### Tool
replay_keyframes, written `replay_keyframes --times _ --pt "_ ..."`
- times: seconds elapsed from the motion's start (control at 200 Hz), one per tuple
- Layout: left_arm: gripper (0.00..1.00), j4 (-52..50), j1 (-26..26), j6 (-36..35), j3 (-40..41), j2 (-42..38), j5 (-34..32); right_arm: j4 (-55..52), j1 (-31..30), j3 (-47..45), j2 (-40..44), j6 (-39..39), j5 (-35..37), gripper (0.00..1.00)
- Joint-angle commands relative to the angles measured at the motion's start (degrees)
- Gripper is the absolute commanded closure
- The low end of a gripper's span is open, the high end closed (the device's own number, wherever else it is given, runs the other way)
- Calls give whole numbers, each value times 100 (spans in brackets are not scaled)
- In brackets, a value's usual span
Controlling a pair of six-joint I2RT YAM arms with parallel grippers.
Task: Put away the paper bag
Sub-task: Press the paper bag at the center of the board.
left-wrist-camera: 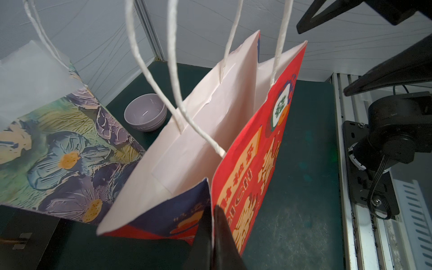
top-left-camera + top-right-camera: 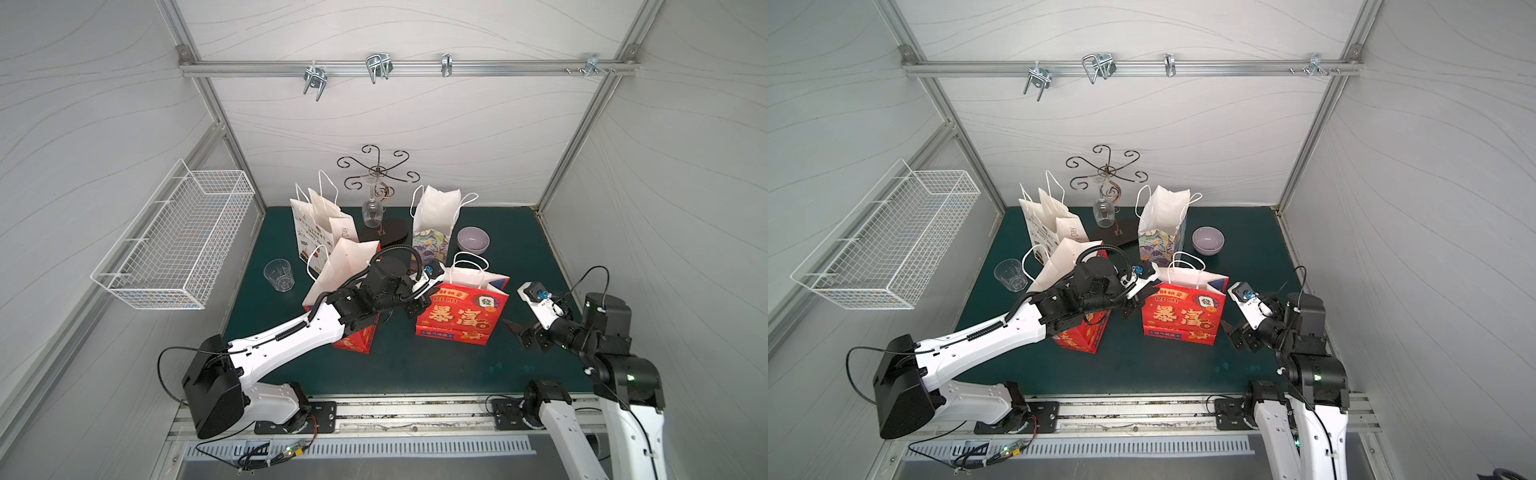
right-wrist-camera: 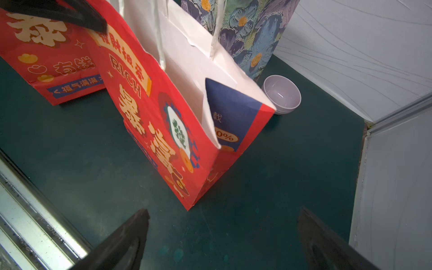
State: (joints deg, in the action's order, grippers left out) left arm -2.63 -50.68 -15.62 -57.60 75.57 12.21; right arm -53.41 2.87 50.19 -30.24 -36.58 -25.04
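Note:
A red paper bag (image 2: 461,316) (image 2: 1183,316) with gold characters and white cord handles stands upright and open on the green mat. My left gripper (image 2: 419,306) (image 1: 213,208) is shut on the bag's top rim at its left corner, and the left wrist view shows the red front panel (image 1: 252,159) pinched between the black fingers. Just right of the bag, high over the mat, my right gripper (image 2: 517,332) (image 3: 224,212) stands wide open with nothing in it. The bag's near bottom corner (image 3: 189,208) lies a short way ahead of it.
A second red bag (image 2: 357,336) stands under my left arm. Behind are a white printed bag (image 2: 316,224), a floral bag (image 2: 432,224), a lilac bowl (image 2: 473,240), a tumbler (image 2: 279,275) and a glass rack (image 2: 376,174). A wire basket (image 2: 174,241) hangs left; hooks (image 2: 378,66) line the back rail.

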Motion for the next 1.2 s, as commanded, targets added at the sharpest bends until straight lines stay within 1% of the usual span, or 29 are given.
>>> replay_keyframes --times 0.0,0.095,0.155,0.23,0.34,0.455,0.575,0.695,0.815,1.0,1.196 --pt "100 -31 14 -39 -97 -109 33 1173 356 -247 -448 120 -1263 1" --pt "100 -78 12 -38 -91 -130 52 1589 925 -401 -901 34 -2737 2" --pt "100 -103 14 -45 -76 -146 40 1987 1081 -500 -1078 151 -3261 3" --pt "100 -106 14 -42 -67 -151 43 2193 1092 -513 -1255 179 -3414 3" --pt "100 -99 14 -21 -67 -135 57 2324 1048 -592 -1472 -35 -3719 4" --pt "100 -96 14 19 -98 -108 28 2312 769 -598 -1681 -229 -3642 6" --pt "100 -85 14 67 -118 -87 16 2108 571 -576 -1833 -392 -3650 13" --pt "100 -129 13 15 -163 -53 19 2181 565 -726 -1821 -395 -3762 22" --pt "100 -90 18 28 -181 -42 -21 2264 549 -824 -1851 -444 -3946 39" --pt "100 -51 15 94 -195 -25 -1 2101 539 -848 -1845 -763 -3856 56" --pt "99 -50 14 164 -238 -25 -102 1842 530 -684 -1854 -1139 -3951 82"
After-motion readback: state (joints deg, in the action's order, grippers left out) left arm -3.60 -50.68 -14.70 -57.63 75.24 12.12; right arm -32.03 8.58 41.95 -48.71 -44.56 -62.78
